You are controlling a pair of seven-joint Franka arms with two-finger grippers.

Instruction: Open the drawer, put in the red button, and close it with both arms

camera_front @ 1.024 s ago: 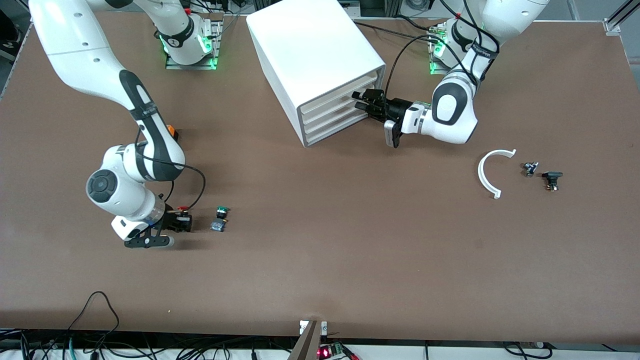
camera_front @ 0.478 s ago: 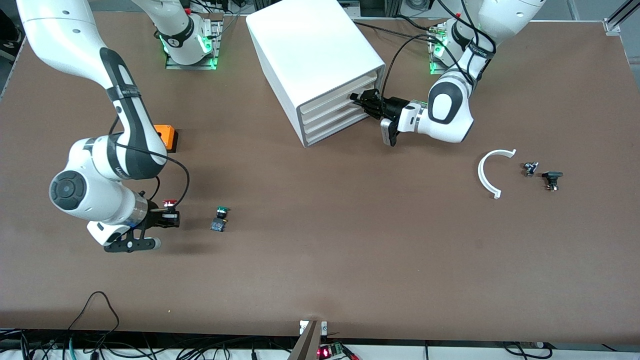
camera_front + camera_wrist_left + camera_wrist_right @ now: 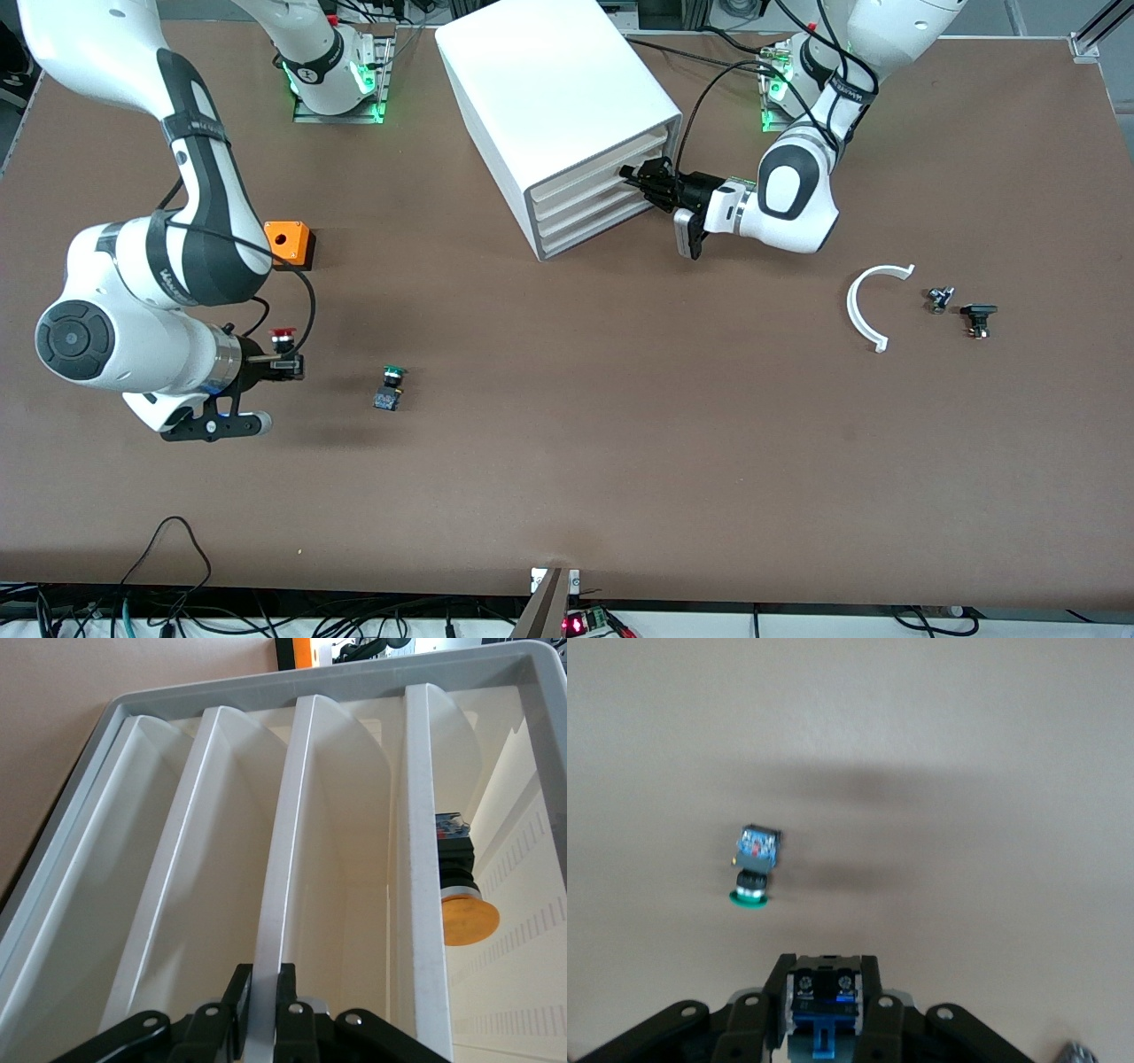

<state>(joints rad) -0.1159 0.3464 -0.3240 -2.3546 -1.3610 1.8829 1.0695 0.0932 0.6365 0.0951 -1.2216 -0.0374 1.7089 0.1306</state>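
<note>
Brown tabletop (image 3: 620,425): left gripper (image 3: 640,175) clamped on drawer (image 3: 589,177) front, pull next; right gripper (image 3: 288,361) grasping red button (image 3: 283,335), on the move.

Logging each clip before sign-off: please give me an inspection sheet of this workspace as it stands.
Surface: brown table, flat.
Job's things: white drawer cabinet near the arm bases, all four drawers in; red button held above the table.
Clutter: green-capped switch lying on the table; orange box with a hole; white curved clip and two small dark parts toward the left arm's end.
Grippers: left pincer shut on the edge of a drawer front; right pincer shut on the red button's body.
Cables: black leads on both arms; loose wires below the table's near edge.
Surroundings: green lights at both bases.
</note>
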